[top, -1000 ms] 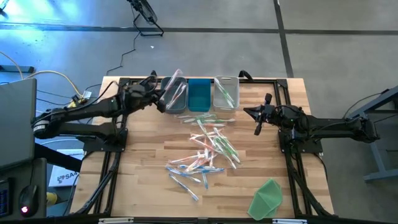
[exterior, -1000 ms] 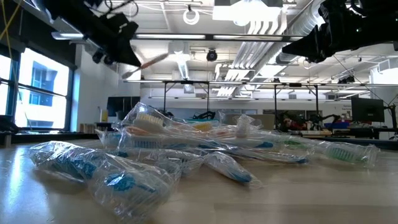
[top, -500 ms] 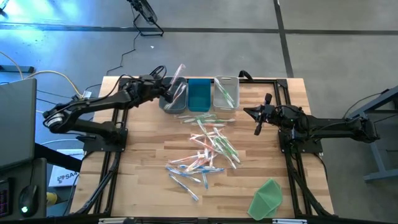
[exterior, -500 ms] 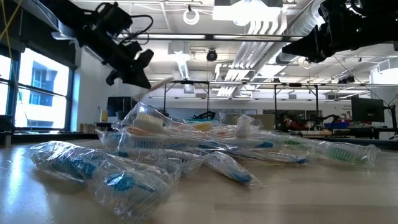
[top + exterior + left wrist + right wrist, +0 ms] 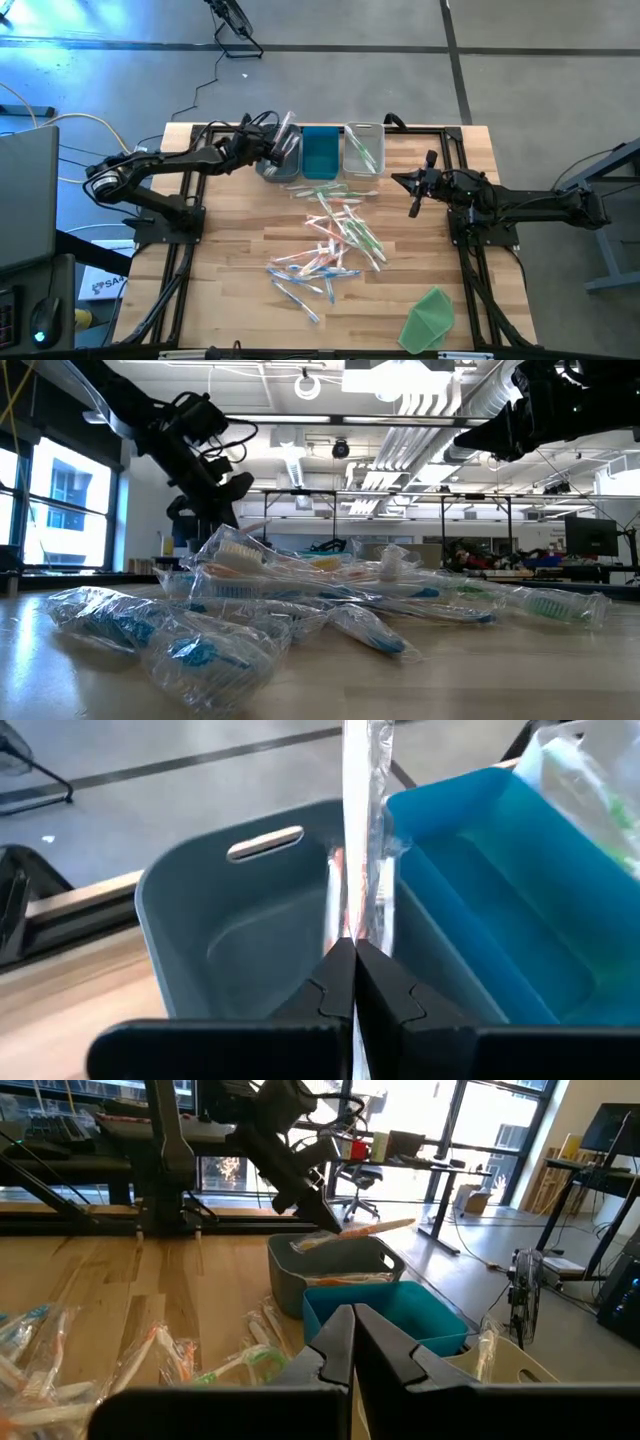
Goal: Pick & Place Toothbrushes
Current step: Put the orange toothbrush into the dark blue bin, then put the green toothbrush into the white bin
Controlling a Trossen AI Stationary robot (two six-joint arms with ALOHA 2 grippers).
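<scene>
Orange-pink wrapped toothbrush (image 5: 355, 830), clamped in the left gripper (image 5: 354, 952) fingers over the grey plastic bin (image 5: 190, 910), could snag the rim on release; right gripper (image 5: 414, 196) fingers together.

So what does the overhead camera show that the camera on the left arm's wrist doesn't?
Only the overhead view shows the whole wooden table, the loose pile of toothbrushes, the green sheet near one corner, the third, pale bin, and the right gripper waiting off to the side. Only the wrist view shows, close up, the left gripper pinched shut on a wrapped toothbrush above the grey bin. Both show the grey bin and the blue bin beside it.
</scene>
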